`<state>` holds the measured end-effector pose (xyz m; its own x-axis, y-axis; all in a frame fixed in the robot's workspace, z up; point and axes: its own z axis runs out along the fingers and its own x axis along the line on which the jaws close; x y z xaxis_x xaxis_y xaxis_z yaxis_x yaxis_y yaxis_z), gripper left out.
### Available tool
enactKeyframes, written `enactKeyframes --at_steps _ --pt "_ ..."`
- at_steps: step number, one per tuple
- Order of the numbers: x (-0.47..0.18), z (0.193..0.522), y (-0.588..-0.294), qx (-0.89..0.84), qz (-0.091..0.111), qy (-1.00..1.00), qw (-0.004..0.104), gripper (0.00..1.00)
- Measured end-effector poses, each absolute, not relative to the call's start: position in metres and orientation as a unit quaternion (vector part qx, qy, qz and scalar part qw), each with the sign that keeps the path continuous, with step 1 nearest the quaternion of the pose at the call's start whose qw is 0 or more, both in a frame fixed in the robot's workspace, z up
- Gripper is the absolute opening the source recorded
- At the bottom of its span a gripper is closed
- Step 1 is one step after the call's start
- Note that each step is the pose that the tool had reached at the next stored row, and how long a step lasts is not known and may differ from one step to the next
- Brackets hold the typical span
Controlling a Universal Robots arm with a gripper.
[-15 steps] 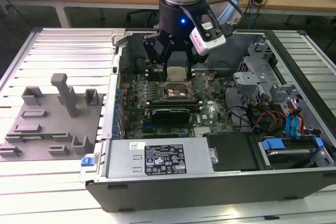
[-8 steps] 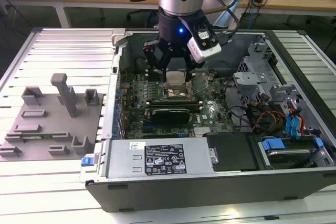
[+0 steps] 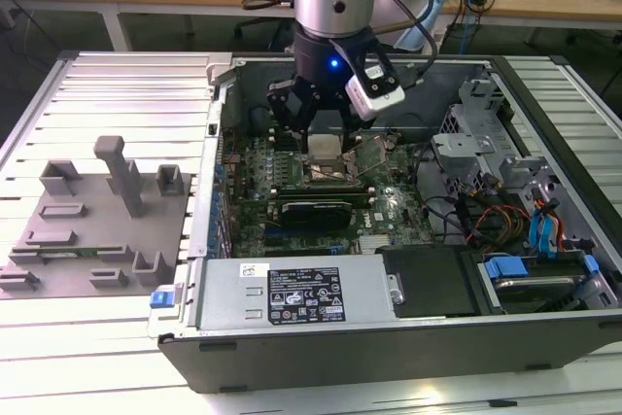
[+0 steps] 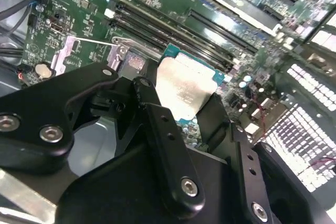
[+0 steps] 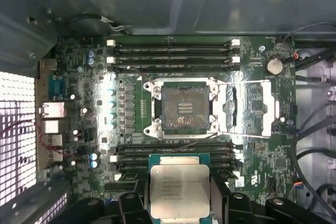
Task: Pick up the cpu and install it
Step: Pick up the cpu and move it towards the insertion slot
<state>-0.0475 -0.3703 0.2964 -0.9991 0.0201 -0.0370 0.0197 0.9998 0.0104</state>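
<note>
The cpu (image 3: 324, 146) is a small square chip with a silver top and a green rim. My gripper (image 3: 325, 133) is shut on it, with a black finger on each of two opposite edges. It hangs just above the motherboard (image 3: 292, 177) inside the open computer case, close over the socket. In the first wrist view the cpu (image 5: 179, 190) sits between the fingers (image 5: 219, 199), apart from the empty socket (image 5: 182, 108), whose load plate (image 5: 252, 109) is swung open beside it. In the second wrist view the cpu (image 4: 184, 90) is tilted over the memory slots (image 4: 157, 35).
The case's walls (image 3: 389, 342) surround the board. A power supply (image 3: 301, 293) lies at the near side and a drive cage (image 3: 496, 143) with cables at the exterior view's right. A grey fixture tray (image 3: 97, 221) stands on the table at the exterior view's left.
</note>
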Motion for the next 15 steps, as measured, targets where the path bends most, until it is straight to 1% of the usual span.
enactKeyframes --at_steps 15 --pt "-0.037 0.276 -0.338 0.009 -0.002 1.000 0.019 0.55"
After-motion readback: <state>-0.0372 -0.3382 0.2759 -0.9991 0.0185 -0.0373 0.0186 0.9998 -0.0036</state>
